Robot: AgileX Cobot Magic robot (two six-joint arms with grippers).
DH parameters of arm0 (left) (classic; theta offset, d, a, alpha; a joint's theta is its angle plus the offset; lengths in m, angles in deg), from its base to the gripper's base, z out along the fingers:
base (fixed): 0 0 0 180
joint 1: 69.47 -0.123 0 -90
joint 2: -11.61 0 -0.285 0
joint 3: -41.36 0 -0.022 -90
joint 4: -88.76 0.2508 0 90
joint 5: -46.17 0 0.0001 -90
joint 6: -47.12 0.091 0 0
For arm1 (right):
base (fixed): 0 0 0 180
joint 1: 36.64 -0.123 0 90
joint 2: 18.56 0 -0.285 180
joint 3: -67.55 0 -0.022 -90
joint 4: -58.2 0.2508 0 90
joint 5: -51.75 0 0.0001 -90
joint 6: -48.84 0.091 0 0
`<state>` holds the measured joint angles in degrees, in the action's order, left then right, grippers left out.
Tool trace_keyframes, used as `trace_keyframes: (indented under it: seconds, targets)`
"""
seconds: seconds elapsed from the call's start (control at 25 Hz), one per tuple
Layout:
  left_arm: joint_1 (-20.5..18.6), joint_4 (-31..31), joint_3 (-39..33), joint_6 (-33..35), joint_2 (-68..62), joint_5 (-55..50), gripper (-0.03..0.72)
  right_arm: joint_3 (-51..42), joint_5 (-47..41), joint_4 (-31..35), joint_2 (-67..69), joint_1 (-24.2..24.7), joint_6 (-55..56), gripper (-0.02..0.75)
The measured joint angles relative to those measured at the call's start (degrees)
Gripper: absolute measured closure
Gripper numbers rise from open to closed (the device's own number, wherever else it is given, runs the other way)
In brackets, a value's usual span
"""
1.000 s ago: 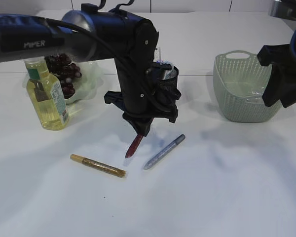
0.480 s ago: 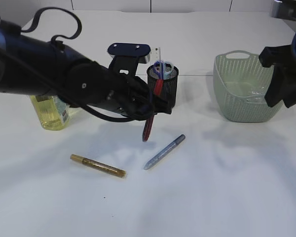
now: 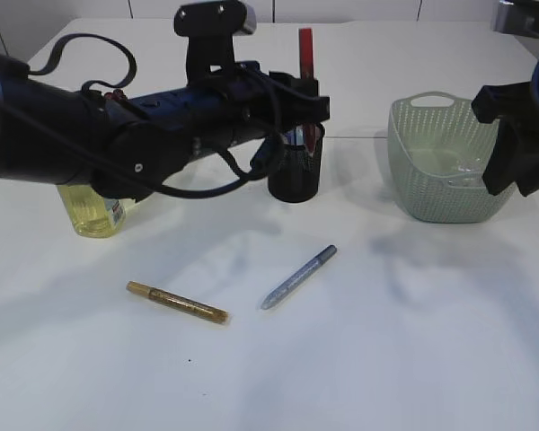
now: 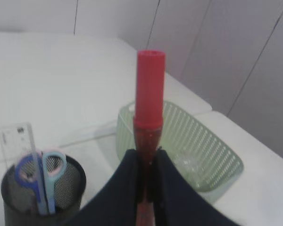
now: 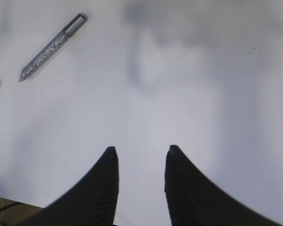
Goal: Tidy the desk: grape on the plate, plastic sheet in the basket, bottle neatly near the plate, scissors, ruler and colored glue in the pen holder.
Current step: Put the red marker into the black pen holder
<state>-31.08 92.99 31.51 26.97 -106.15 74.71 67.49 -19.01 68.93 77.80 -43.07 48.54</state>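
Between the left gripper [image 4: 147, 162] jaws sits the red glue pen [image 4: 148, 117], clamped low on its barrel with the capped end pointing straight up, and that's the big change: a second ago it hung tip-down just above the table at centre frame, and now it has been lifted and swung to the upper middle of the exterior view, right over the pen holder [image 3: 296, 171]. That looks like the run-up to a drop-in. Inside the holder the blue scissors [image 4: 41, 176] and clear ruler [image 4: 20, 141] fill the left side in the wrist view, so the free room looks to be on the right. Over at the right edge, the right gripper [image 5: 140, 172] hangs with jaws apart and nothing in them, above bare table. Lower centre, the silver glue pen [image 3: 298, 276] and gold glue pen [image 3: 178, 302] lie well apart with open table all around. The basket [image 3: 436, 171] sits just right of the holder; the bottle [image 3: 88, 211] peeks from behind the arm at left.
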Motion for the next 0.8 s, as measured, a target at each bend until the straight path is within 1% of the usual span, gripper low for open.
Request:
trace_keyframes:
  seconds: [0.12, 0.32, 0.6, 0.8]
  targets:
    - [-2.09, 0.0, 3.03, 0.13, -1.36, 2.46, 0.652, 0.0, 0.0, 0.0, 0.0, 0.0, 0.0, 0.456]
    - [-4.83, 0.0, 8.9, 0.17, -5.56, 3.5, 0.652, 0.0, 0.0, 0.0, 0.0, 0.0, 0.0, 0.456]
    - [-6.29, 0.0, 15.72, 0.17, -11.56, 3.63, 0.651, 0.0, 0.0, -0.02, 0.0, 0.0, 0.0, 0.456]
    - [-6.79, 0.0, 18.36, 0.17, -15.01, 3.42, 0.65, 0.0, 0.0, -0.15, 0.0, 0.0, 0.0, 0.456]
